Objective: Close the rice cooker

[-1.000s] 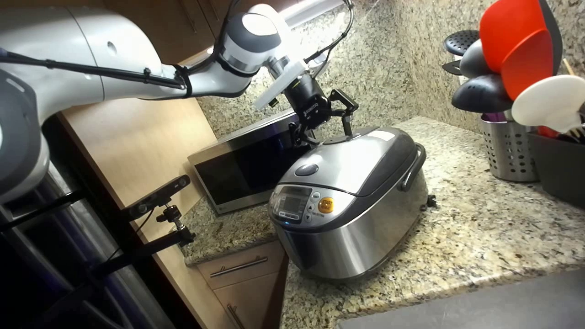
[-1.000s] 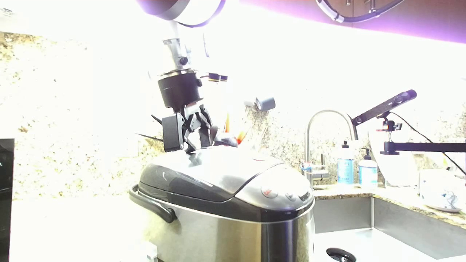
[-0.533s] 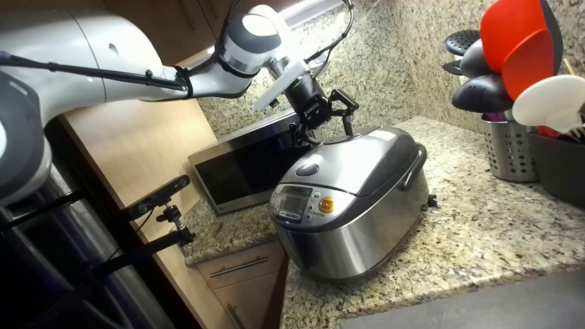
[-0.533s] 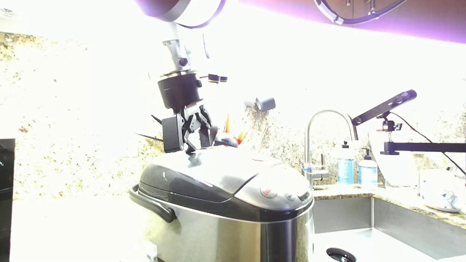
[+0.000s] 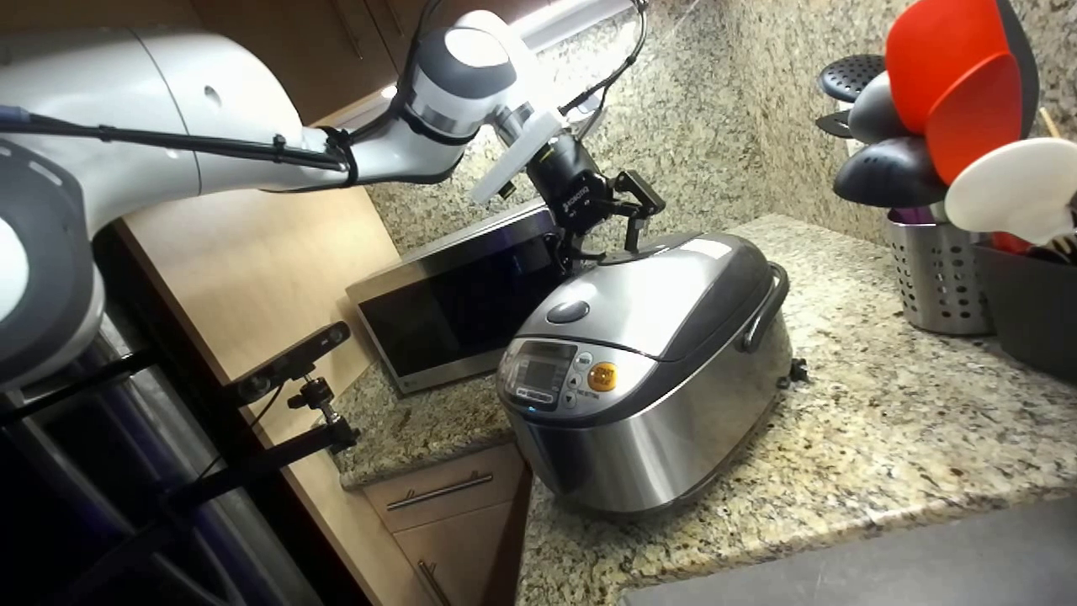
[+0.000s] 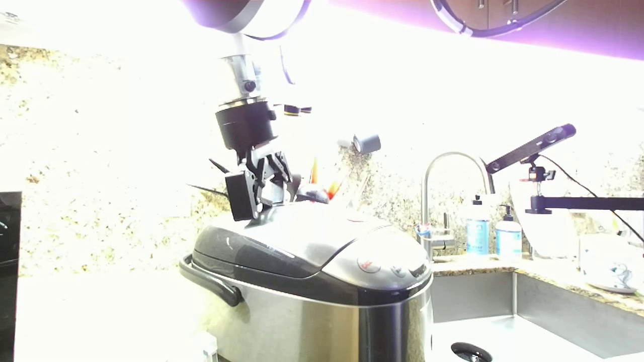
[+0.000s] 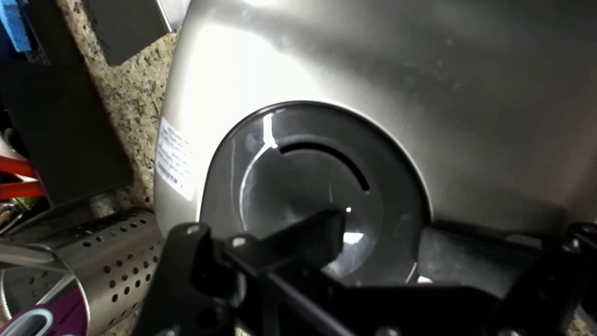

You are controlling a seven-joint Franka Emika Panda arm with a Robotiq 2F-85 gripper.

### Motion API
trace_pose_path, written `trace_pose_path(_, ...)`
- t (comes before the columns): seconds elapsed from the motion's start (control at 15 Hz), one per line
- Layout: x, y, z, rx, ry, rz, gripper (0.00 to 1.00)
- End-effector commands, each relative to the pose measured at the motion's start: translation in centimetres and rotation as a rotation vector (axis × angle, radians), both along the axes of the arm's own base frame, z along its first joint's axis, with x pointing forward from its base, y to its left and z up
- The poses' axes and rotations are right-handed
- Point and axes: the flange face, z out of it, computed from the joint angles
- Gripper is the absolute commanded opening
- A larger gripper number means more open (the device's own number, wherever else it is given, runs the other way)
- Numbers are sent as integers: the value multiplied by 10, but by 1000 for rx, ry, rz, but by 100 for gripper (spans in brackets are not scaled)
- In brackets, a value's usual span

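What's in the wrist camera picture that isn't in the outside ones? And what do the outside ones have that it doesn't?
Only the wrist view shows the curved slot in the dark part on top of the cooker.

Only the exterior views show the orange button, the microwave, the tap and the bottles.

Both kinds show the cooker's top and the gripper. The metal cup with holes shows in the wrist view and in an exterior view.

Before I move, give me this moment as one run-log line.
rice cooker: lid down, looks flush | gripper: half open, closing, at the lid's dark round inset | lid contact: cannot tell | latched: cannot tell
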Motion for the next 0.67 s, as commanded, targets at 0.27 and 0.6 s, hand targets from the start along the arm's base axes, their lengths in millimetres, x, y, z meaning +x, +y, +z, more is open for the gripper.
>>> trace_pose_path(0.27, 2, 19, 26, 12, -39, 46, 0)
trace_pose_path(0.6, -7, 47, 96, 60, -120, 95, 0)
